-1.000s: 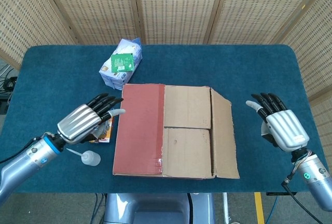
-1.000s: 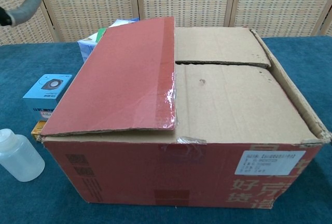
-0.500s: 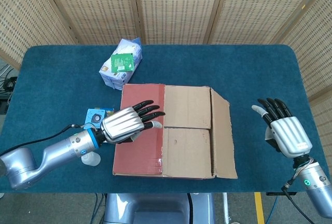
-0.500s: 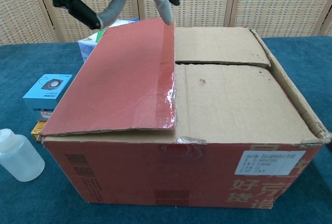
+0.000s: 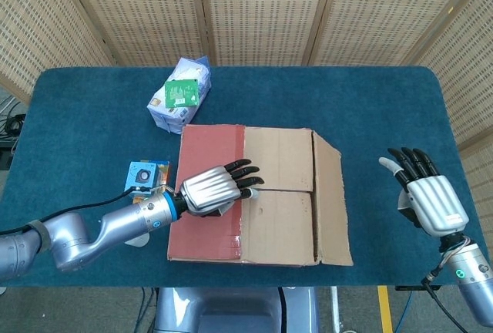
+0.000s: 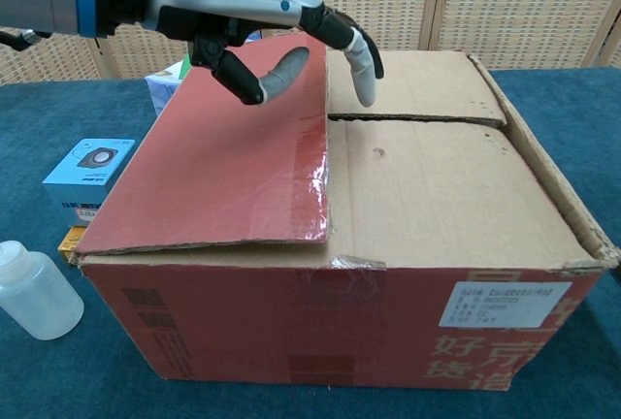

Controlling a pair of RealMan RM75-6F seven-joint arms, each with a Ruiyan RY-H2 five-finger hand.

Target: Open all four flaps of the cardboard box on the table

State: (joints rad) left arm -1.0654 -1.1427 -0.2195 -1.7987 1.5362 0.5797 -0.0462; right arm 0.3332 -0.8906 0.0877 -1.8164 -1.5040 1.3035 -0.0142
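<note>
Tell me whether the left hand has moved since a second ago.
Yes. The left hand has swung rightward from beside the cardboard box, over its red flap, toward the seam.

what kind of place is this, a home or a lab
Probably a lab or robot test space: a blue-covered table ringed by perforated screen panels, with one cardboard box as the exercise.
</note>
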